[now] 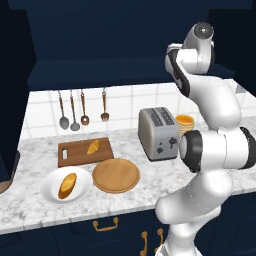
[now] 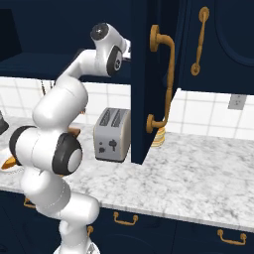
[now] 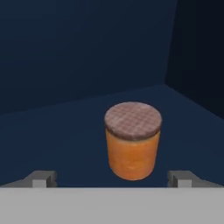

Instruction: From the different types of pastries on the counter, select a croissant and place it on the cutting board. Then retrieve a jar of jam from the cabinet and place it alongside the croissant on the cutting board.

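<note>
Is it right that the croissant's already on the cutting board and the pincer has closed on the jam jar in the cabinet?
Not quite. The croissant is on the cutting board, but in the hand view the pincer is open, its tips apart on either side of the jam jar, not touching it.

No lettering, label, brand name or number can be read anywhere: the jar of jam [image 3: 132, 142] shows a plain orange side under a checked brown lid (no sticker), and the toaster [image 1: 158, 133] carries only unmarked dark knobs.
</note>
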You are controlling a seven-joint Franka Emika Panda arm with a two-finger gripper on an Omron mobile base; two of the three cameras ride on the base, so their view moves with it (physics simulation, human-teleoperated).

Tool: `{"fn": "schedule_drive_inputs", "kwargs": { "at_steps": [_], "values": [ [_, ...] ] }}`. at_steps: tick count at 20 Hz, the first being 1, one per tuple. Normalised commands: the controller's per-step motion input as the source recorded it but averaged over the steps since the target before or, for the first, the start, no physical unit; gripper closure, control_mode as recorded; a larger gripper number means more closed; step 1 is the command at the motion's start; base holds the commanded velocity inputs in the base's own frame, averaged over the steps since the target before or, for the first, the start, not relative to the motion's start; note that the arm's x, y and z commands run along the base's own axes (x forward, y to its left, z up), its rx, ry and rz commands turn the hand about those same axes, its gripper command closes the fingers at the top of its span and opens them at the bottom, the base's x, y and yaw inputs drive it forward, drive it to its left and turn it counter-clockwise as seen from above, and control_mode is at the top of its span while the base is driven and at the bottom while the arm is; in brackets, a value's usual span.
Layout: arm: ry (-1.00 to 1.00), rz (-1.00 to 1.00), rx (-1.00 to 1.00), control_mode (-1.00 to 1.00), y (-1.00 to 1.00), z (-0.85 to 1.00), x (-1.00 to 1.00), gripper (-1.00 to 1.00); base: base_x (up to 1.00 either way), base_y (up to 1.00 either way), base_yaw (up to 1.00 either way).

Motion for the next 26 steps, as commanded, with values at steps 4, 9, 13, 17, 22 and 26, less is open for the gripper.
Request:
{"fn": "schedule_drive_inputs", "kwargs": {
  "at_steps": [4, 9, 13, 17, 22, 26],
  "values": [
    [0.00, 0.00, 0.00, -1.00, -0.24, 0.00, 0.32, -1.00, 0.00, 0.00, 0.00],
    [0.00, 0.02, 0.00, -1.00, -0.12, -0.16, 0.32, -1.00, 0.00, 0.00, 0.00],
    [0.00, 0.03, 0.00, -1.00, -0.06, -0.25, 0.40, -1.00, 0.00, 0.00, 0.00],
    [0.00, 0.03, 0.00, -1.00, -0.13, -0.13, 0.38, -1.00, 0.00, 0.00, 0.00],
    [0.00, 0.03, 0.00, -1.00, 0.00, -0.20, 0.16, 1.00, 0.00, 0.00, 0.00],
    [0.00, 0.02, 0.00, -1.00, 0.00, -0.19, 0.03, 1.00, 0.00, 0.00, 0.00]
  ]
}}
